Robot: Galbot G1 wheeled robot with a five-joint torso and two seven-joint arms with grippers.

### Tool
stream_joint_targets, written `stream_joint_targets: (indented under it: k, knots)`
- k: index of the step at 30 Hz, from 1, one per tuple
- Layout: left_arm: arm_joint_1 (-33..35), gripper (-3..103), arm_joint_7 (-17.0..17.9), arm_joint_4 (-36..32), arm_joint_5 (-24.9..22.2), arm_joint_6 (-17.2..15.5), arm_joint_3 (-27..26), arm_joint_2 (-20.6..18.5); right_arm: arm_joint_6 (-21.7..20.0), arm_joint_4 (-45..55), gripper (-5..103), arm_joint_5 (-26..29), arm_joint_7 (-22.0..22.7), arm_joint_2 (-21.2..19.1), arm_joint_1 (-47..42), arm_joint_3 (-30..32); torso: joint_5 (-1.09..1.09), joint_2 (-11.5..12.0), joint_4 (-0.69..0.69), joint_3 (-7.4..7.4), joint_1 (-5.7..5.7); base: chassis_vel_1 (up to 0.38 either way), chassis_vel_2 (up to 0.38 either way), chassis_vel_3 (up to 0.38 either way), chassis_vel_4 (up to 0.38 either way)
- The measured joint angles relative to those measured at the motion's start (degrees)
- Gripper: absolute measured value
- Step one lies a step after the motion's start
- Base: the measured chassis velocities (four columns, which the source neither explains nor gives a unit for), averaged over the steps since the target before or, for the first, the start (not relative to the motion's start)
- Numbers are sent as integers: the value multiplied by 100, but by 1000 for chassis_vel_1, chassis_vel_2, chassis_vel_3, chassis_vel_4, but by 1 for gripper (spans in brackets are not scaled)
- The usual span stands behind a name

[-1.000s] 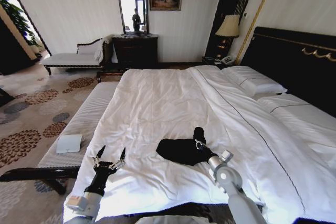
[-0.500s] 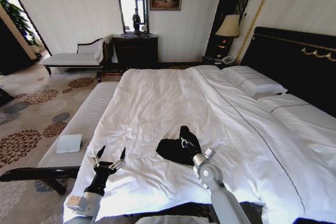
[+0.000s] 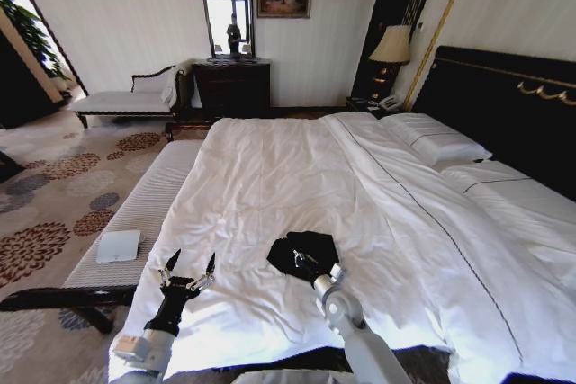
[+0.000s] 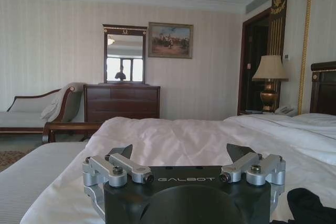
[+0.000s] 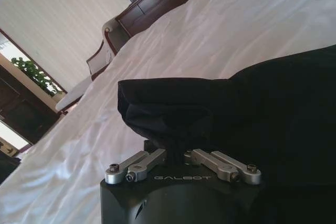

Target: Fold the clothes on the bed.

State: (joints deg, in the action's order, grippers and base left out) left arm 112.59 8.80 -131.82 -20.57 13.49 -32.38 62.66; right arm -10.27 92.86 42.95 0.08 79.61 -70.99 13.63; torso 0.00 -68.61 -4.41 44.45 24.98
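Note:
The clothes, a black T-shirt (image 3: 310, 245), lie bunched near the foot of the bed (image 3: 297, 168), on its white duvet. My right gripper (image 3: 301, 261) is over the middle of the shirt, shut on a fold of black fabric. In the right wrist view its fingers (image 5: 157, 157) pinch a doubled-over flap of the shirt (image 5: 262, 108) just above the duvet. My left gripper (image 3: 192, 263) hovers over the duvet's near left corner, open and holding nothing, a little left of the shirt. The left wrist view shows those spread fingers (image 4: 123, 153) and a corner of the shirt (image 4: 310, 205).
A white-cushioned bench (image 3: 144, 209) runs along the bed's left side with a small flat white object on it. Pillows (image 3: 436, 143) and the black headboard (image 3: 504, 105) lie to the right. A dresser (image 3: 232, 87) and chaise (image 3: 126, 101) stand by the far wall.
My right gripper has swung left and nearer with the shirt's flap in it, laying that side over the rest. The shirt is now a smaller heap. The left arm has stayed still.

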Motion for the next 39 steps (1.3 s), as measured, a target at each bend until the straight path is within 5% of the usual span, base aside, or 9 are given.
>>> stream_joint_targets:
  k: [10, 11, 15, 16, 19, 25, 32, 35, 39]
  knots:
    - [0, 100, 0, 0, 0, 0, 0, 0, 144, -194, 2, -355, -36, 57, -15, -4, 0, 0, -1, 0, 1, 0, 0, 0, 0]
    - [0, 100, 0, 0, 0, 0, 0, 0, 144, -93, 13, -398, -47, 49, -74, -11, 0, 0, -1, 0, 1, 0, 0, 0, 0]
    - [0, 100, 0, 0, 0, 0, 0, 0, 142, 195, 18, -414, -52, -12, -208, -43, 0, 0, -1, 0, 1, 0, 0, 0, 0]
    - [0, 100, 0, 0, 0, 0, 0, 0, 138, 348, 30, -423, -52, -56, -269, -84, 0, 0, -1, 0, 1, 0, 0, 0, 0]
    - [0, 100, 0, 0, 0, 0, 0, 0, 130, 538, 35, -495, -50, -108, -360, -149, 0, 0, -1, 0, 1, 0, 0, 0, 0]
    - [0, 100, 0, 0, 0, 0, 0, 0, 212, 1175, 63, -848, -117, -208, -893, -179, 0, 0, -1, 0, 1, 0, 0, 0, 0]
    - [0, 100, 0, 0, 0, 0, 0, 0, 582, 1615, 89, -644, -154, -99, -935, 775, 0, -1, -2, 0, 0, 0, 0, 0, 0]
    - [0, 100, 0, 0, 0, 0, 0, 0, 762, 1328, 94, -905, -75, -86, -689, 1048, -1, -1, 0, 0, 0, 0, 0, 0, 0]
    - [0, 100, 0, 0, 0, 0, 0, 0, 1627, -70, 100, -2427, -50, -145, -75, 1247, 1, 0, 0, 1, 0, 0, 0, 0, 0]
